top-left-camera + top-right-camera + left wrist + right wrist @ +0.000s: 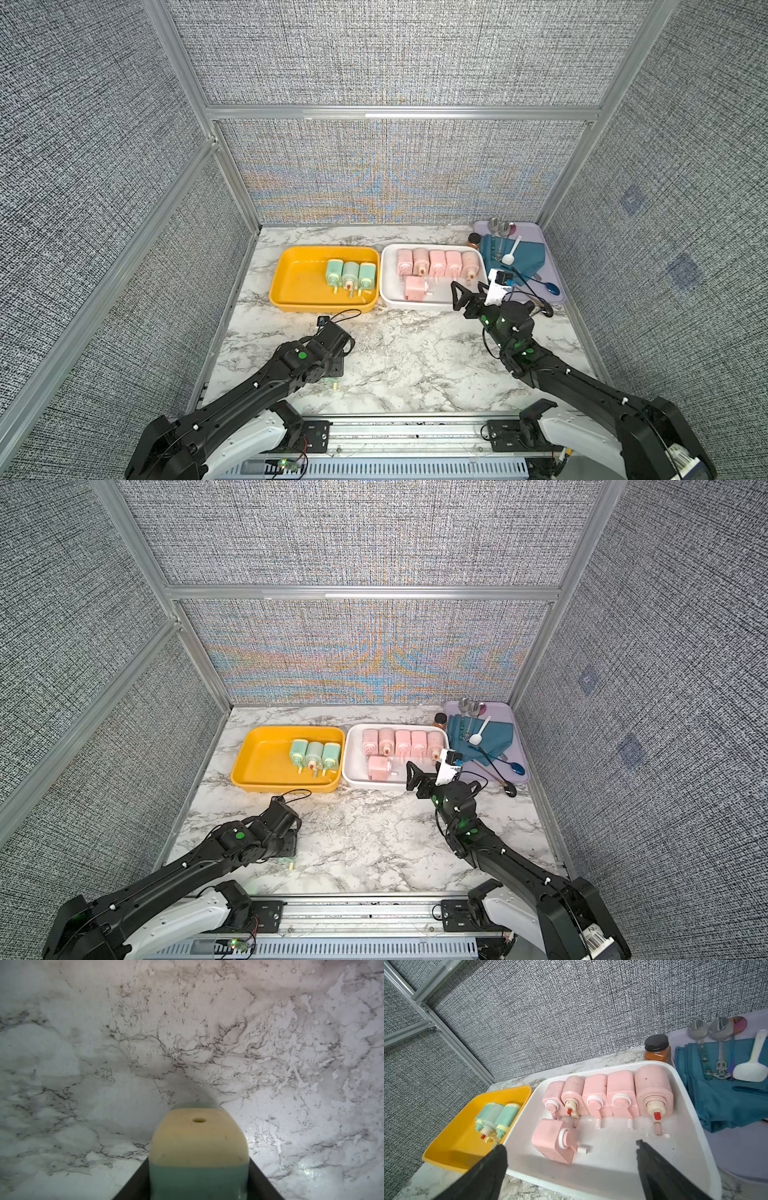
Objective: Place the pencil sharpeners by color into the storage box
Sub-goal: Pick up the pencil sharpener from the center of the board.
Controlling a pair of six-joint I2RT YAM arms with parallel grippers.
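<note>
Top views: I log six pink sharpeners in the white tray. The yellow tray, just beside it on the left, holds three green sharpeners. A fourth green sharpener is in the left jaws, well in front of the yellow tray.
Left wrist: the left jaws clamp the fourth green sharpener.
Right wrist: the right jaws stand wide apart and empty over the white tray's near rim.
</note>
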